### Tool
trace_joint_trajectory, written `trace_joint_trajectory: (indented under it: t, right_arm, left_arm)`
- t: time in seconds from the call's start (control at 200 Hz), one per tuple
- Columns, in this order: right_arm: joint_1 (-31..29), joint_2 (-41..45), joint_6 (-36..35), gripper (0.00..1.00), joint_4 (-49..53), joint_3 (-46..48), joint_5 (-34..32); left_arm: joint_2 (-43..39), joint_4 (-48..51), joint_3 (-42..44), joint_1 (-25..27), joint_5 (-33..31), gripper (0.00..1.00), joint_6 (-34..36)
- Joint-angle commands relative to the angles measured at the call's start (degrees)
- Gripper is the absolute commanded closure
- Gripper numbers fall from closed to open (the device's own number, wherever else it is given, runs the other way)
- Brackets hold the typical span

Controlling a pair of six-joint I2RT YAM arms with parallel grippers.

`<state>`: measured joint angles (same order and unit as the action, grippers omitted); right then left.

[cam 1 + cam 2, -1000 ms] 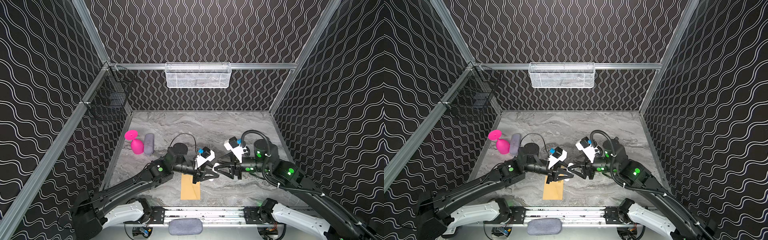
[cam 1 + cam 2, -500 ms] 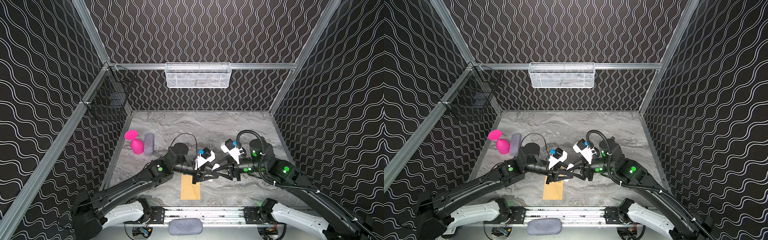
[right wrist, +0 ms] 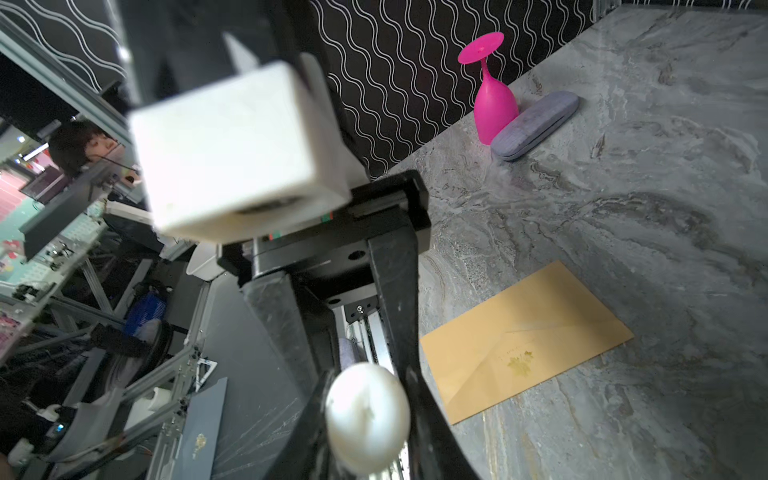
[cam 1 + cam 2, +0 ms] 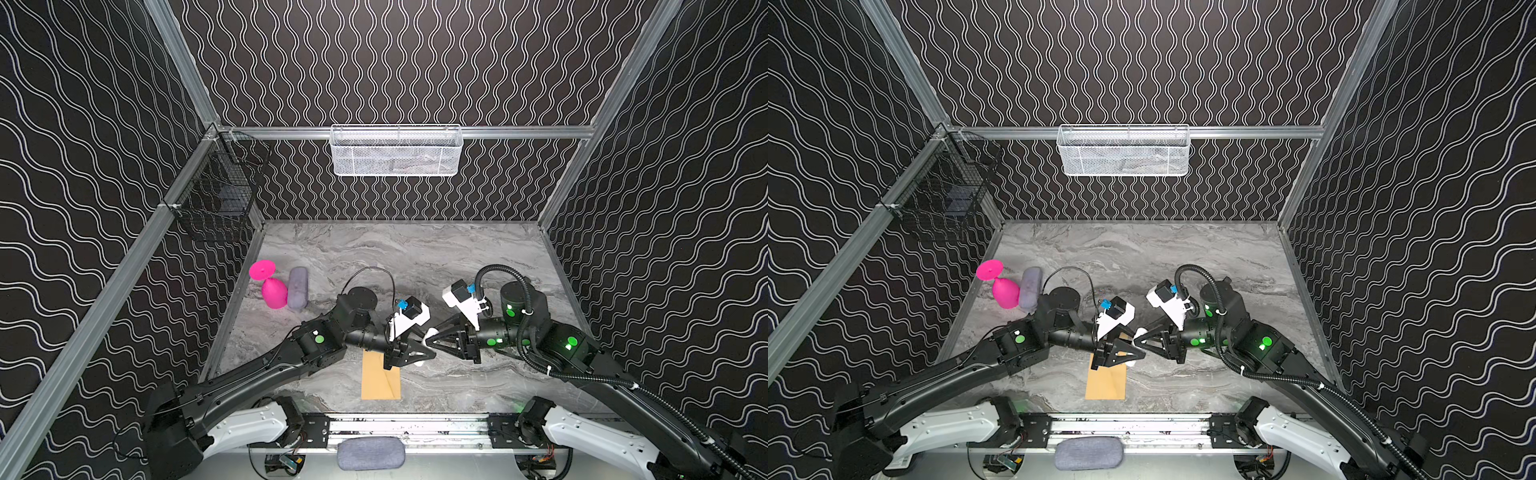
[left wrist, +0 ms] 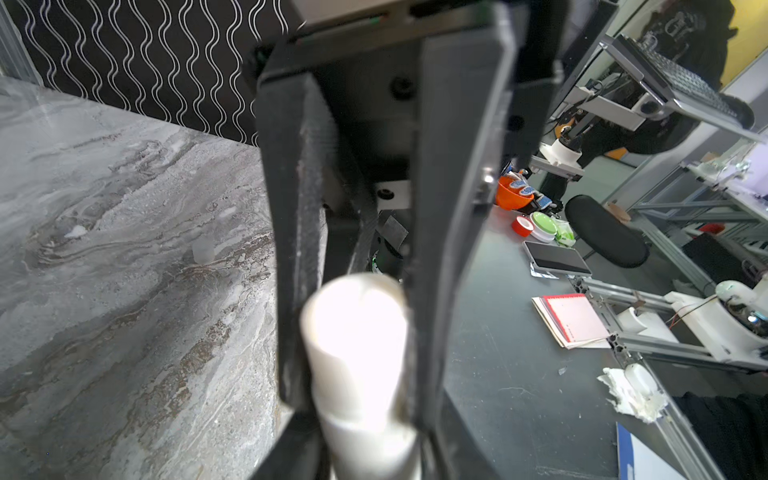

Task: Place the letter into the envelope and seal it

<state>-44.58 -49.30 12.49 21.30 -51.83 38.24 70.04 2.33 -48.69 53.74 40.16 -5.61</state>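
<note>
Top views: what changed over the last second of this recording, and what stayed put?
The right gripper stayed close to the left gripper above the envelope, and it now closes around the white cylinder that the left gripper held out. The cylinder is still between the left's fingers, but whether the left has let go cannot be told. The envelope, flap down, the pink goblet and the grey glasses case stayed put.
</note>
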Motion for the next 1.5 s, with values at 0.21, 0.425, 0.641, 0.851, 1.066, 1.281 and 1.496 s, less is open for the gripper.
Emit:
trace_joint_trajectory:
  t: [0.21,0.425,0.641,0.851,1.066,1.281,1.496]
  right_arm:
    - [0.0,5.7,8.8,0.79,-9.8,5.4,-8.3]
    - [0.0,5.9,10.1,0.79,-12.3,7.6,-7.7]
    - [0.0,6.1,10.1,0.79,-12.2,7.6,-7.9]
    - [0.1,6.0,10.3,0.79,-12.5,7.7,-8.1]
    - [0.0,5.7,10.0,0.78,-12.4,7.7,-8.1]
    - [0.0,5.3,10.0,0.70,-11.6,7.8,-8.5]
    - [0.2,7.6,9.3,0.24,-1.1,6.4,-28.3]
  left_arm:
    - [-2.4,-16.2,8.3,0.0,-4.2,0.34,-8.1]
    - [-1.5,-15.6,7.9,0.0,-5.5,0.42,-7.7]
    - [-1.1,-14.9,7.6,0.0,-5.0,0.61,-7.0]
    - [-1.4,-15.1,8.1,0.0,-5.2,0.63,-6.9]
    - [-2.0,-13.4,7.8,0.0,-6.0,0.77,-6.1]
    - [-2.9,-11.1,7.8,0.0,-7.8,0.85,-5.4]
    - [-4.0,-13.5,11.3,0.0,-12.9,0.96,-7.5]
